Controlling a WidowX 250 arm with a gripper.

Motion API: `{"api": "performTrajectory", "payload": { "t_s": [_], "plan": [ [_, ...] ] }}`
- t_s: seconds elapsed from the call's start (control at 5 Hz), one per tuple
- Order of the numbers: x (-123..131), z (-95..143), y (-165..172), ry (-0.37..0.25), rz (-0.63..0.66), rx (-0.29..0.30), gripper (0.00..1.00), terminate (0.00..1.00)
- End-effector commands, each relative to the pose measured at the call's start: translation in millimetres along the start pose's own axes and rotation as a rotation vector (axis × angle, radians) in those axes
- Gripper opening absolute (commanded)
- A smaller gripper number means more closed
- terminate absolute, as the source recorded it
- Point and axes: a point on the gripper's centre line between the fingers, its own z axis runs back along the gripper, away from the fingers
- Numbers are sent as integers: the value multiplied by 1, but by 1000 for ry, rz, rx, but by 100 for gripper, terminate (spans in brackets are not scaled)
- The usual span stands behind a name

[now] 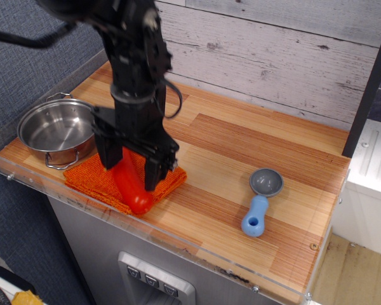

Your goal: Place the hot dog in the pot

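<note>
The hot dog (pixel 132 189), a glossy red-orange sausage, lies on an orange knitted cloth (pixel 89 180) near the front edge of the counter. My black gripper (pixel 132 170) is down over it, open, with one finger on each side of the sausage; its upper half is hidden behind the gripper. The pot (pixel 56 131), shiny steel with wire loop handles, stands empty just left of the cloth.
A grey-bowled scoop with a blue handle (pixel 260 202) lies on the right of the wooden counter (pixel 241 146). A clear plastic rim (pixel 178 238) runs along the front and right edges. A plank wall stands behind.
</note>
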Motion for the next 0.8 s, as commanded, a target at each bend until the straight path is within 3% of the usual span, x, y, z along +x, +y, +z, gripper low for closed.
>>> {"api": "performTrajectory", "payload": {
  "t_s": [0.0,0.6],
  "plan": [
    [8,-5,0,21,7,27,100,0],
    [-2,3,5,22,14,40,100,0]
  ]
}}
